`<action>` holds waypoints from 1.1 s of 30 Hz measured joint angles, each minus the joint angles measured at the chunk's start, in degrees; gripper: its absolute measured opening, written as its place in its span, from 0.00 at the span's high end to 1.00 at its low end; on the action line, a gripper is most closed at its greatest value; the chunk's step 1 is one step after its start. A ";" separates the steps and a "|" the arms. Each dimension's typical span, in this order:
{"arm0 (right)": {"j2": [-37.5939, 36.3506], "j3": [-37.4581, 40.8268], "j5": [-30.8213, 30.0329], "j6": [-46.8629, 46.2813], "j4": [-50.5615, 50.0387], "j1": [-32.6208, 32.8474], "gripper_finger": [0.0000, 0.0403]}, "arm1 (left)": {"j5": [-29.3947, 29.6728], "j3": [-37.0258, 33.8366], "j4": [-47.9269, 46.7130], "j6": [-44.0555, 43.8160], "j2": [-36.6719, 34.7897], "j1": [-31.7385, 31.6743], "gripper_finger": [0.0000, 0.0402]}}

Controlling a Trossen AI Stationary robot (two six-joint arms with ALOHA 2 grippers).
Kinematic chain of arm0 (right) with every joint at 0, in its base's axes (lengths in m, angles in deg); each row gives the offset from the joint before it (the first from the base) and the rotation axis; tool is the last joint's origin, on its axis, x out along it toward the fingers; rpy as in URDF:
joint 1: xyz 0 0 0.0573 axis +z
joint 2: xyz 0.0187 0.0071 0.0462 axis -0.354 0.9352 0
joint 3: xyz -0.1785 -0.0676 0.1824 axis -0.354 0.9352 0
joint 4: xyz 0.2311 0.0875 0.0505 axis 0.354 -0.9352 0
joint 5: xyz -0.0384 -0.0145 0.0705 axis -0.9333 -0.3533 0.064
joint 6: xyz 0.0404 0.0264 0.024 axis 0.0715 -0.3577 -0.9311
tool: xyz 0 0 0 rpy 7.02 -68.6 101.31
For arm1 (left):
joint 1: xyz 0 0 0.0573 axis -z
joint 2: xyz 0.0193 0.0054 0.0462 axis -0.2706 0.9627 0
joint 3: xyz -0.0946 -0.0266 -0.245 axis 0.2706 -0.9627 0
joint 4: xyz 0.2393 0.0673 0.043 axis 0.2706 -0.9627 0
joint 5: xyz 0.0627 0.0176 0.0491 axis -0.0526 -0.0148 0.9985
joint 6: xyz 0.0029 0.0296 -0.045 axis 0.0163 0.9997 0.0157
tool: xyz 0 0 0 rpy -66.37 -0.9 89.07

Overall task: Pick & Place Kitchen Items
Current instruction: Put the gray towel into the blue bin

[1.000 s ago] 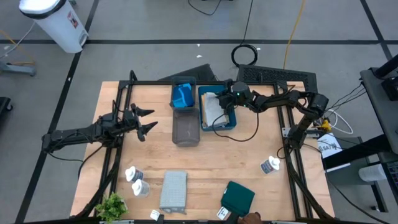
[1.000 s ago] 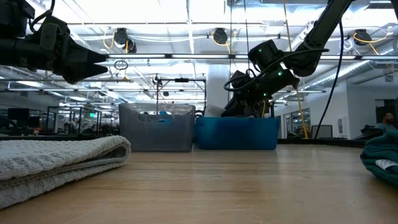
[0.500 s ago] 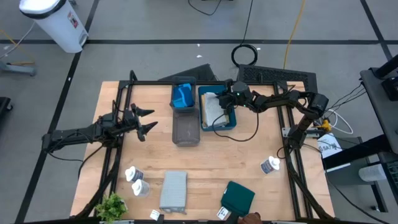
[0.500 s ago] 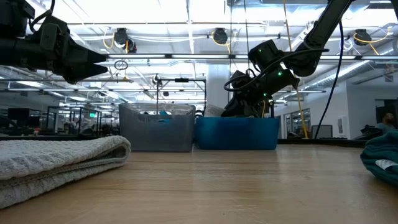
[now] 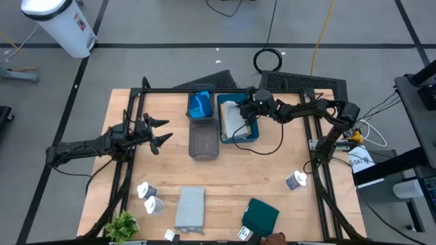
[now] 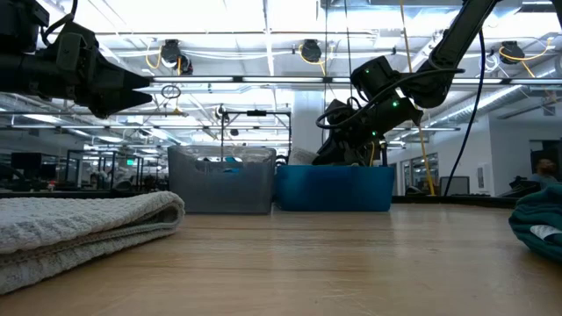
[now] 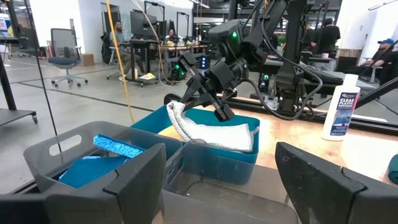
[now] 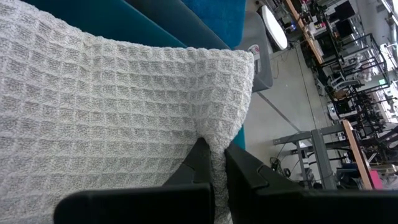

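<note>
A whitish waffle-weave cloth point(image 5: 234, 117) lies in the teal tray point(image 5: 253, 134) at the table's far middle. My right gripper point(image 5: 246, 113) is shut on it and also shows in the low view point(image 6: 338, 140). My left gripper point(image 5: 162, 133) is open and empty above the table's left half. On the near part of the table lie a grey folded cloth point(image 5: 191, 208), a dark teal cloth point(image 5: 261, 215) and small white bottles point(image 5: 150, 198) point(image 5: 296, 181). My right gripper pinches a raised fold of the whitish cloth point(image 8: 214, 127) between its two fingers, close to one corner of the cloth. The fingers slant down at it from the table's right. That end point(image 7: 177, 115) stands up above the tray's rim; the rest lies in the tray.
A grey tray point(image 5: 202, 141) stands left of the teal one, and another behind it holds blue cloths point(image 5: 199, 105). A small green plant point(image 5: 122, 224) stands at the near left corner. A black frame point(image 5: 129, 136) runs along the table's sides. People sit in the room beyond.
</note>
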 joint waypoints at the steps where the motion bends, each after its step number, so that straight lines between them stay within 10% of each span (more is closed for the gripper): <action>1: 0.00 0.00 -0.02 -0.16 0.01 0.00 1.00 | 0.00 0.00 0.00 -0.01 0.00 -0.02 0.23; 33: 0.00 0.00 0.00 -2.80 0.00 0.02 0.94 | 0.00 0.00 -0.02 -0.01 0.01 -0.01 0.23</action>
